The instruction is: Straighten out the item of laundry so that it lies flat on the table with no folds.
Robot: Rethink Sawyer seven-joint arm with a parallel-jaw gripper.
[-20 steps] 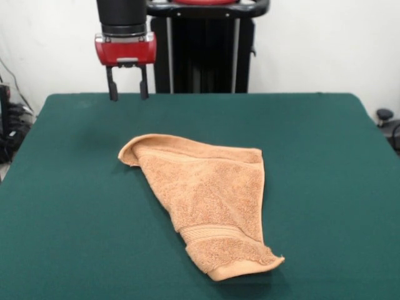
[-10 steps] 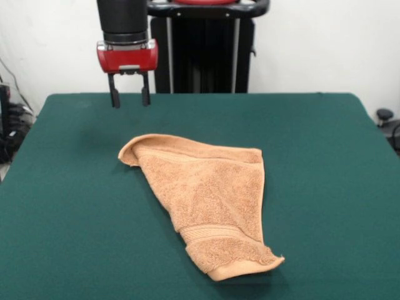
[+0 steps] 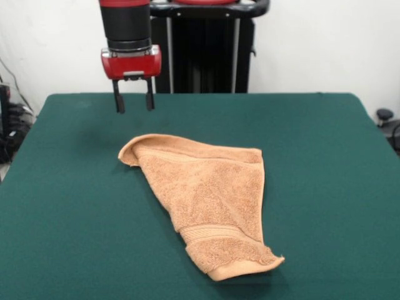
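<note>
Green table (image 3: 325,187) fills the scene; the towel (image 3: 209,200) lies folded in a rough triangle near its middle. Above the towel's far left corner, the gripper (image 3: 133,103) hangs open and empty.

The table (image 3: 325,187) is a broad rectangle covered in dark green felt-like cloth, filling most of the front view from its far edge near the white wall to the near edge of the picture. Its far corners are rounded. One thing lies directly on it: an orange-tan terry towel (image 3: 209,197), set a little left of the middle. The towel has a roughly triangular outline, with its wide side toward the far edge and its narrow, hemmed end pointing near and slightly right. A woven band crosses it close to that near end. Its far left corner is curled over, and the far edge is folded onto itself. The green cloth around it is bare on all sides.
</note>
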